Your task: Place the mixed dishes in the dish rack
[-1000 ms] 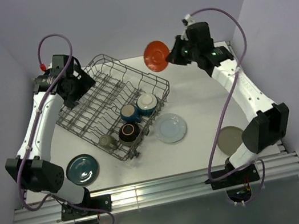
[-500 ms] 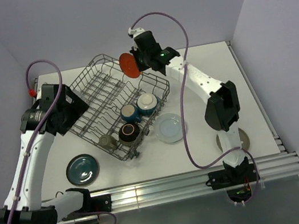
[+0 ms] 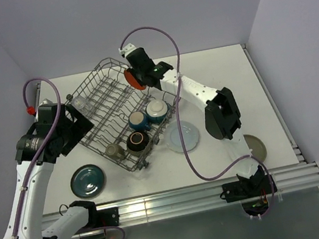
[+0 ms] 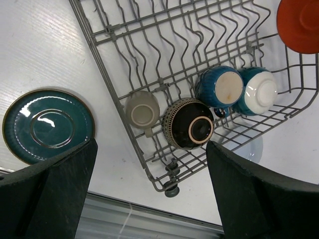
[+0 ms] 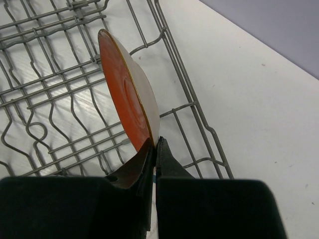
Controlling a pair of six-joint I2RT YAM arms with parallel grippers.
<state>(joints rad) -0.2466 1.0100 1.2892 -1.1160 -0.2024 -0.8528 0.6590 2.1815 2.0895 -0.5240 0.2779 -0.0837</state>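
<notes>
Now | right pincer (image 5: 154, 145) clamps red-orange plate (image 5: 127, 94) over dish rack (image 3: 100, 114) | left pincer (image 4: 150, 149) spread wide

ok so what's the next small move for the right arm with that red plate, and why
Probably lower the red plate on edge into the rack just below. The right end effector pinches the plate's rim and holds it over an empty stretch of the rack, not yet seated.

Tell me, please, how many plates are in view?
4: teal plate on the table left of the dish rack; pale blue plate right of it; beige plate by the right arm; red-orange plate in the right end effector over it.
</notes>
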